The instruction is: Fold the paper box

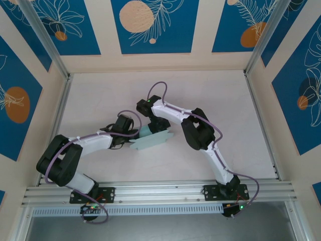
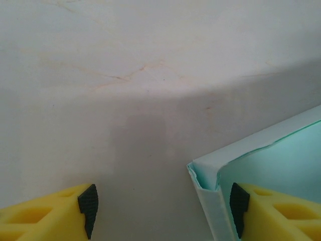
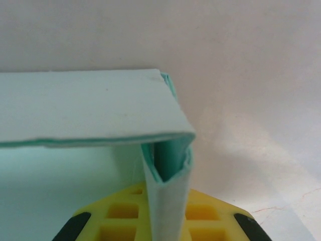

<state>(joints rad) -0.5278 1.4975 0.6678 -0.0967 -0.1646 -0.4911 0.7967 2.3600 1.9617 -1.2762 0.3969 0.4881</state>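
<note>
Fingers (image 2: 45,216) of the left tool (image 2: 163,206) stand wide apart in its wrist view, released, yellow with black pads (image 2: 88,203) on their inner faces. One finger sits inside the paper box (image 2: 281,160), just behind a corner of its upright wall. The other lies well outside it, over bare counter (image 2: 150,60). We see the pale blue-green wall folded double at that corner.

The right tool (image 3: 168,201) looks clenched on the box. In its wrist view the yellow fingers (image 3: 120,216) are drawn together, and a folded strip of the wall drops down between them. Above that strip a broad flap of the paper box (image 3: 85,105) bends over toward the camera.

From above, we find the left tool (image 1: 128,140) and the right tool (image 1: 149,128) meeting at the paper box (image 1: 155,140) near the middle of the counter (image 1: 100,95). The left tool comes in at the box's left end, and the right tool comes down on its far side. The box shows as a long pale strip lying at a slant. Purple cables (image 1: 160,85) loop along both arms. Blue panels (image 1: 150,25) with leaf drawings line the walls, and a metal rail (image 1: 160,188) crosses the counter's near edge.
</note>
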